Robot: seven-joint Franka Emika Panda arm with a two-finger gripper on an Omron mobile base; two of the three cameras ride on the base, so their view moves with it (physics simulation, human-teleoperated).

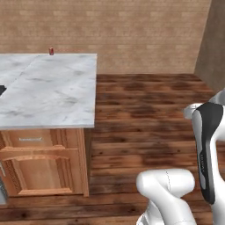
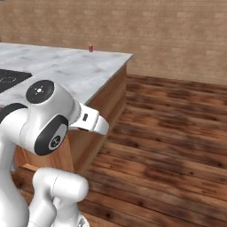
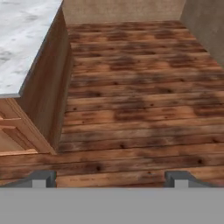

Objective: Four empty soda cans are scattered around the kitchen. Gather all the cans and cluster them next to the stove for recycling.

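One red soda can [image 1: 51,51] stands upright at the far edge of the marble island counter [image 1: 52,88]; from the right base camera the same can [image 2: 91,48] shows near the counter's [image 2: 75,71] far corner. A corner of the black stove [image 2: 11,79] with white ring marks shows at the left, on the counter. My gripper [image 3: 111,178] is open, its two fingertips [image 3: 41,178] wide apart with nothing between them, pointing down at the wood floor beside the island, far from the can.
Reddish wooden cabinets [image 1: 44,160] front the island. Open wood floor [image 1: 145,118] stretches to the right of it, up to the tan brick wall [image 1: 123,30]. A darker wall [image 1: 213,44] closes the far right.
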